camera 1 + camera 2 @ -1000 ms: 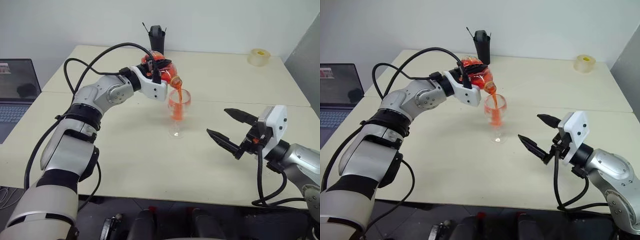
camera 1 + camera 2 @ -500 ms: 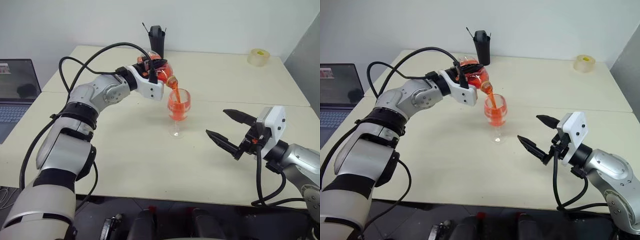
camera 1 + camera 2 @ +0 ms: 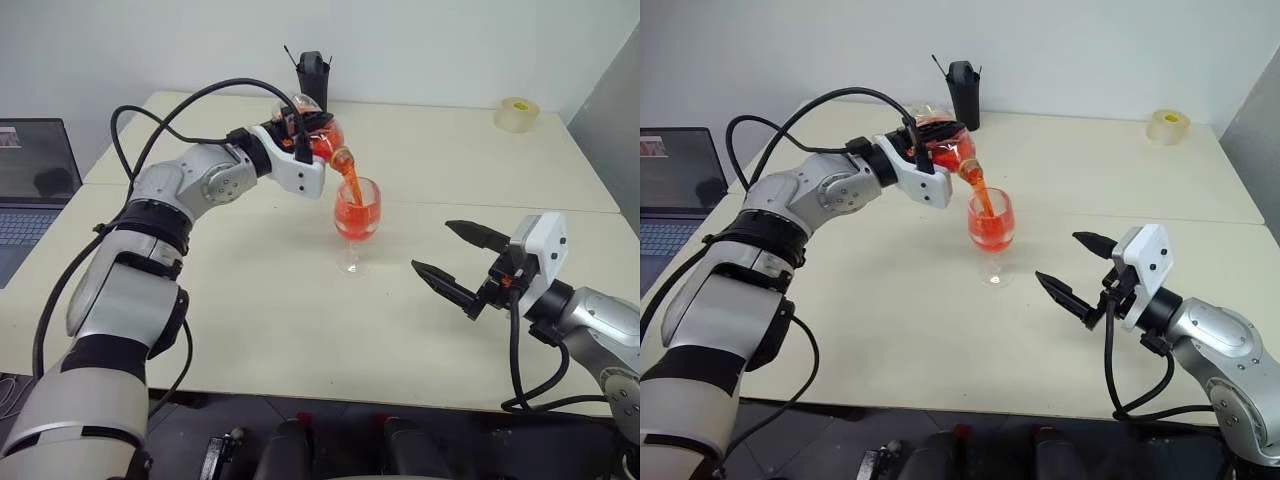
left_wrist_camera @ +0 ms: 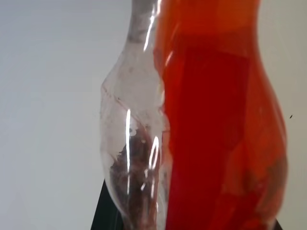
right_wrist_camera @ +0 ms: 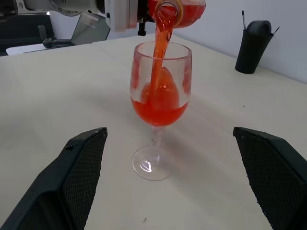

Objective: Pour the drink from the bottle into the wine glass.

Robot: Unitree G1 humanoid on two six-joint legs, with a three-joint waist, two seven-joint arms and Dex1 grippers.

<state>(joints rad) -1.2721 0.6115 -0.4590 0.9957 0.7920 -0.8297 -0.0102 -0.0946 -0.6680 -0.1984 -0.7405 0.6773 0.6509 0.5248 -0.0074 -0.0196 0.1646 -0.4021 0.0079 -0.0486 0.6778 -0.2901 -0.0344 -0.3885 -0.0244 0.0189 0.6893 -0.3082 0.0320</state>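
Red-orange drink [image 5: 161, 108] fills the lower part of the wine glass [image 3: 357, 222], and a thin stream of it falls from the mouth of the bottle [image 3: 945, 152] into the bowl. We see the wine glass standing upright on the pale table [image 3: 250, 300], near the middle, with its round foot flat on the surface. The bottle is tilted, neck down, with its opening just above the rim of the glass. The left hand [image 3: 930, 160] is closed around the body of the bottle and holds it over the glass. In the left wrist view the bottle is very close; one side of it is full of red liquid and the other side is clear plastic.

The right hand [image 3: 458, 262] hangs above the table, to the right of the glass and apart from it. Its two black fingers [image 5: 79, 177] are spread wide, and there is nothing between them. They point toward the glass.

At the far edge of the table we see a tall black cup [image 3: 313, 80], behind the bottle. A yellowish tape roll [image 3: 517, 113] lies near the far right corner. A laptop [image 3: 30, 170] stands at the left, beside the table.
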